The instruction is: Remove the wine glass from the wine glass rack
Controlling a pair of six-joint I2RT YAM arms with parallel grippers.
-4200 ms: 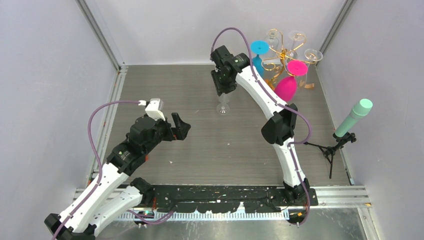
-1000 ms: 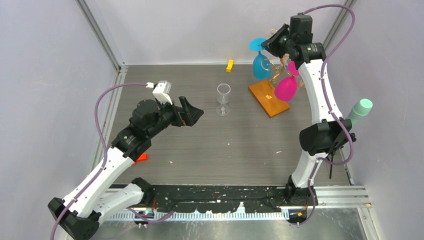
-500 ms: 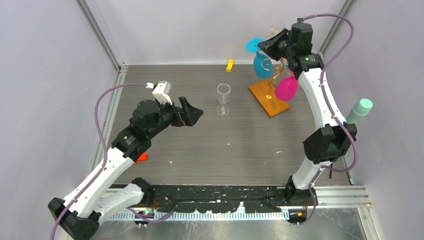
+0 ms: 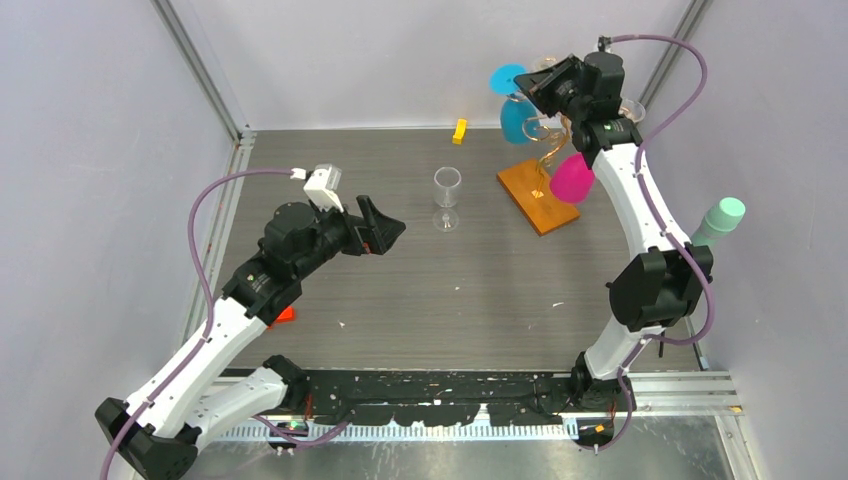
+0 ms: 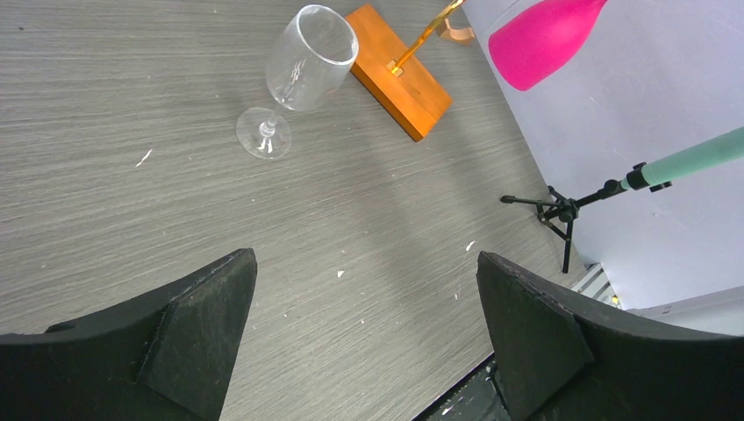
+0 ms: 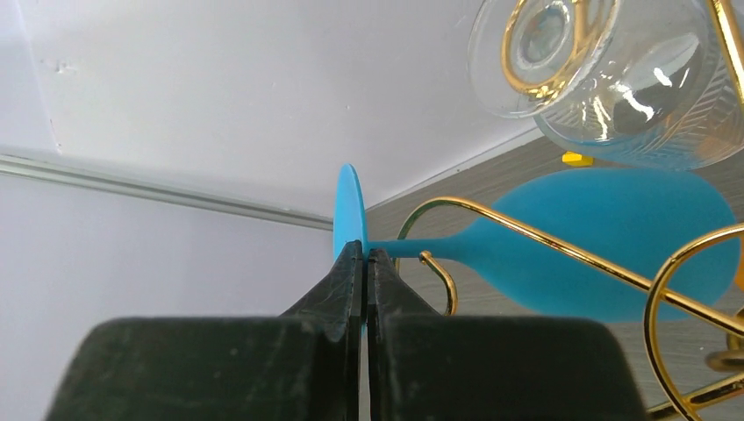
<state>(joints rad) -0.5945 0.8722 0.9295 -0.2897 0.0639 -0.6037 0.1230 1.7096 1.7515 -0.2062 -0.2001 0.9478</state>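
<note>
- A grey wood-grain table [image 4: 400, 300] sits between pale lilac walls [image 4: 330, 60]. The wine glass rack [image 4: 537, 195] stands at the far right, its orange wooden base flat on the table and its gold wire arms rising toward the back corner.
- The blue wine glass [image 4: 517, 122] hangs on the rack bowl-down with its foot uppermost. In the right wrist view its stem lies sideways in a gold wire curl [image 6: 491, 215], which seems to be what carries it.
- The right gripper [image 6: 364, 254] is up at that foot with its fingers pressed together. They seem to pinch the thin blue disc where it joins the stem. The foot is probably the part easiest to reach clear of the wires.
- A clear glass [image 6: 605, 61] hangs just beside the blue bowl, and a pink wine glass [image 4: 572, 178] hangs low on the near side. Sliding the blue stem out of its curl will likely need a clean path so the neighbours are not knocked.
- A clear wine glass [image 4: 447, 190] stands upright on the table, well apart from the rack.
- The left gripper [image 5: 364, 259] hovers over the middle-left of the table with its fingers spread wide and nothing between them. It looks parked out of the right arm's way.
- A small yellow block [image 4: 460, 130] lies by the back wall.
</note>
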